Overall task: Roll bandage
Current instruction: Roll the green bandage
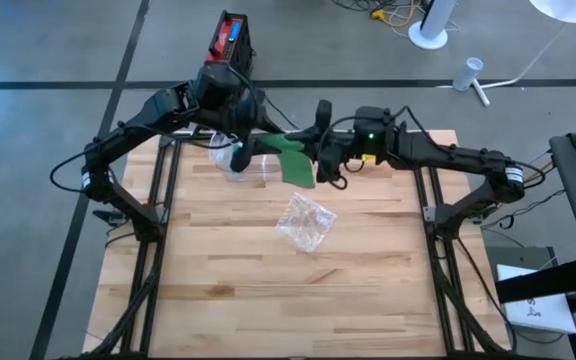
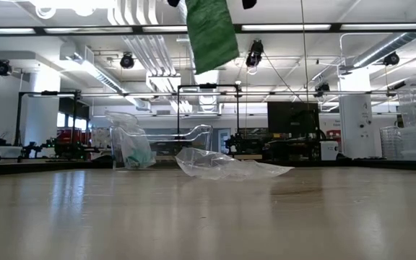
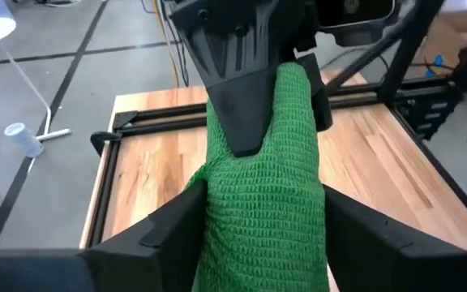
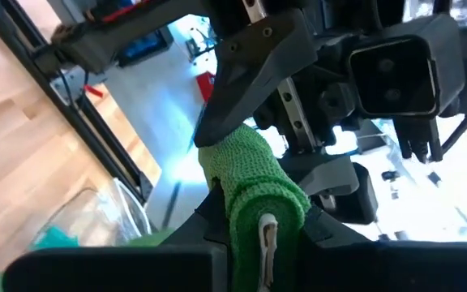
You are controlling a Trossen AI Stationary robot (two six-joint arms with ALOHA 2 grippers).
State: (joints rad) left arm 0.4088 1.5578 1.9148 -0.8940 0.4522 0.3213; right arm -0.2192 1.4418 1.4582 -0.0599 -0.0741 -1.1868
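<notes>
The bare wooden slat table (image 2: 208, 217) lies nearest, then a crumpled clear plastic wrapper (image 2: 226, 165) and a clear plastic container (image 2: 132, 148) behind. Above them the green woven bandage (image 1: 290, 158) hangs in the air between both arms. The right gripper (image 4: 258, 215) pinches its rolled end; the left gripper (image 3: 258, 219) is spread around the loose strip. Judging by the short roll and hanging tail, most rolling remains.
</notes>
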